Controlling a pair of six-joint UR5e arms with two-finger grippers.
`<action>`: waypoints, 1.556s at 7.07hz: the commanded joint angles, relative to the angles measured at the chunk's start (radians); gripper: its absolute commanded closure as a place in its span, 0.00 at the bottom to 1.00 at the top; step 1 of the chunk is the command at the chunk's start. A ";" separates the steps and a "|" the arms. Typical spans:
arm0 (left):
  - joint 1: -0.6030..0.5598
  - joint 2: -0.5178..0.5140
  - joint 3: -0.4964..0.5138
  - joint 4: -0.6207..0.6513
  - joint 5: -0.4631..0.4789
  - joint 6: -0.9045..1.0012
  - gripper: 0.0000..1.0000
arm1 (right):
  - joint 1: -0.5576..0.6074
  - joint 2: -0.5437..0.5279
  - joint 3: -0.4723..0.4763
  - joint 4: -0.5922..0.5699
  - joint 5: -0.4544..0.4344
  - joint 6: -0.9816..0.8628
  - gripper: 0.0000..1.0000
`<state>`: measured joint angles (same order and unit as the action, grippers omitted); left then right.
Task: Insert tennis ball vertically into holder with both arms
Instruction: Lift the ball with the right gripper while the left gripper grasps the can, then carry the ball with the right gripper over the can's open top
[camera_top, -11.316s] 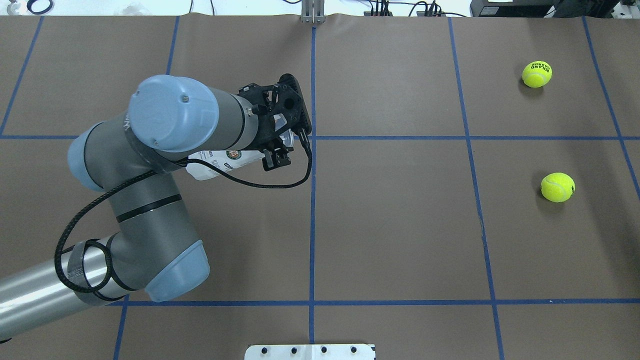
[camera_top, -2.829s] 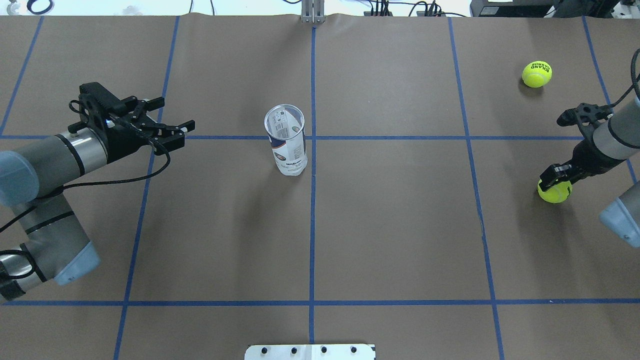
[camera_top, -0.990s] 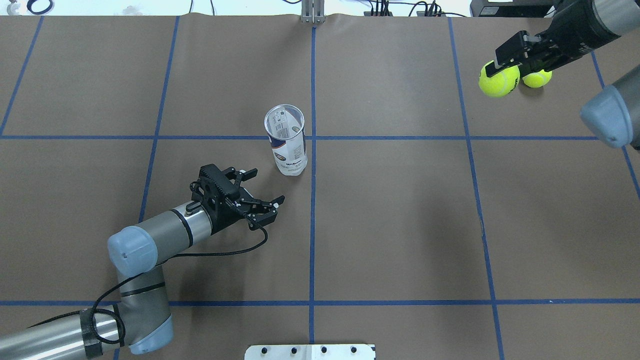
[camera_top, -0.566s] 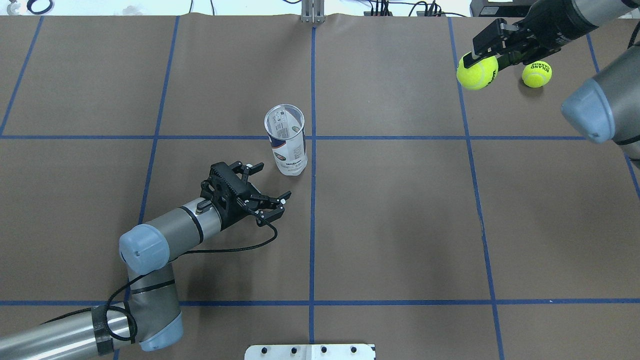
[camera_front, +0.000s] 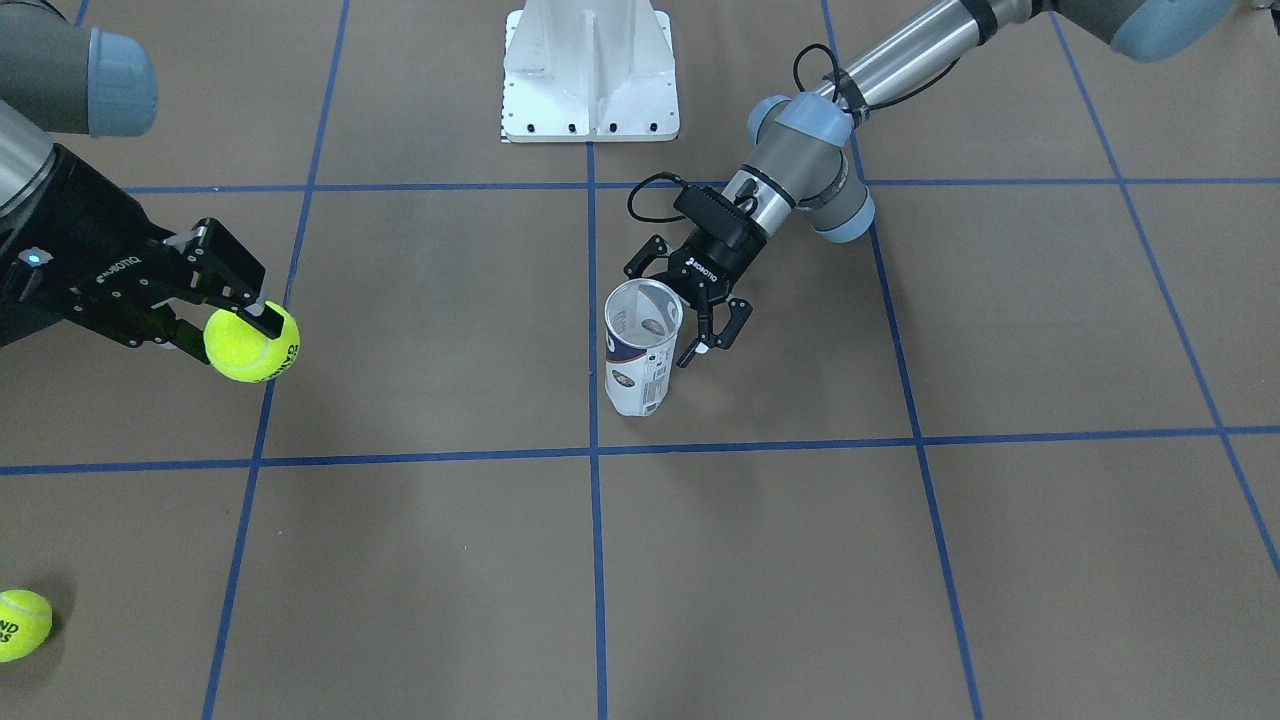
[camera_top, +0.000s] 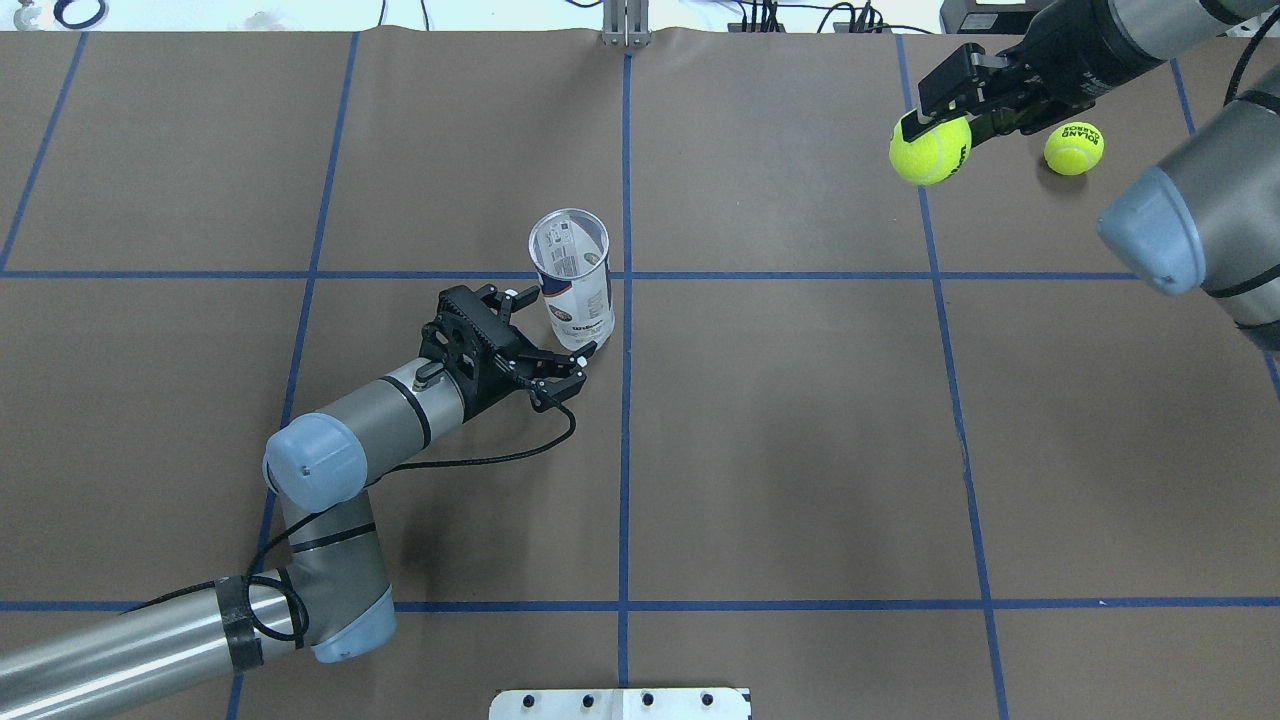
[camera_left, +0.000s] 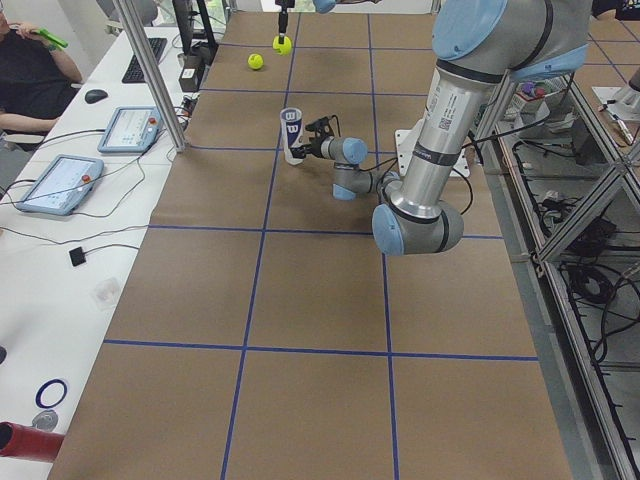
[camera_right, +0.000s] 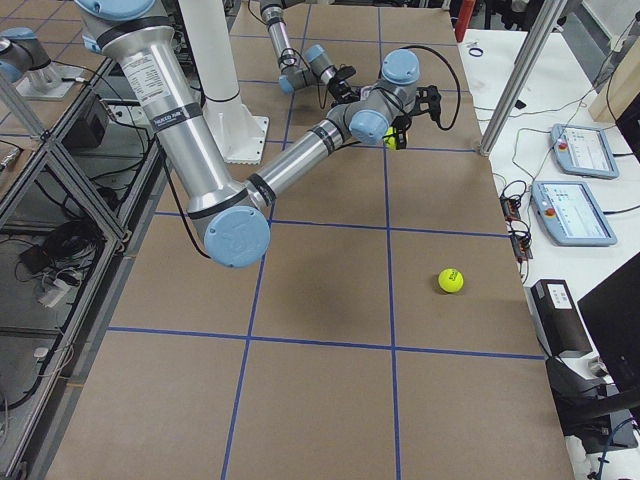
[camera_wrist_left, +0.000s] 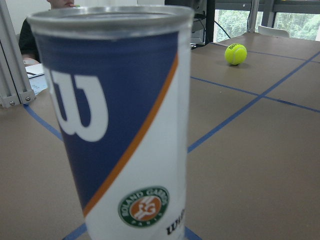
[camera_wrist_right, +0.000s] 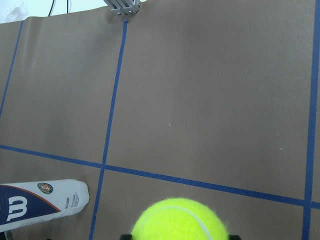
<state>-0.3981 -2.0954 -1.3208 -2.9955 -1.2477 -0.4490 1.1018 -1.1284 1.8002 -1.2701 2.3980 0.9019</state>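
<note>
The holder (camera_top: 572, 290) stands upright near the table's middle, open end up, and it fills the left wrist view (camera_wrist_left: 120, 125). My left gripper (camera_top: 556, 322) is open and low, with one finger on each side of the holder's middle; I cannot tell whether they touch it. My right gripper (camera_top: 935, 125) is shut on a yellow tennis ball (camera_top: 930, 150), held above the table at the far right (camera_front: 250, 343). The ball shows at the bottom of the right wrist view (camera_wrist_right: 180, 220), with the holder (camera_wrist_right: 40, 205) at lower left.
A second tennis ball (camera_top: 1073, 148) lies on the table just right of the held one (camera_front: 22, 624). The white pedestal base (camera_front: 590, 70) stands at the robot's edge. Tablets (camera_left: 130, 128) and a seated person are beside the table's far side.
My left gripper has moved forward and right until its open fingers flank the holder. My right gripper, with the ball in it, has shifted left, away from the second ball.
</note>
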 joint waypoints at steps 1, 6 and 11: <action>-0.027 -0.002 0.014 0.013 0.001 -0.007 0.02 | -0.005 -0.001 -0.001 0.000 -0.005 0.000 1.00; -0.016 -0.071 0.092 0.020 -0.001 -0.011 0.02 | -0.007 0.016 -0.001 0.000 -0.007 0.000 1.00; -0.004 -0.094 0.094 0.018 -0.001 -0.011 0.01 | -0.010 0.047 -0.001 0.000 -0.005 0.005 1.00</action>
<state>-0.4061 -2.1794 -1.2278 -2.9792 -1.2486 -0.4614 1.0928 -1.0921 1.8001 -1.2701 2.3928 0.9052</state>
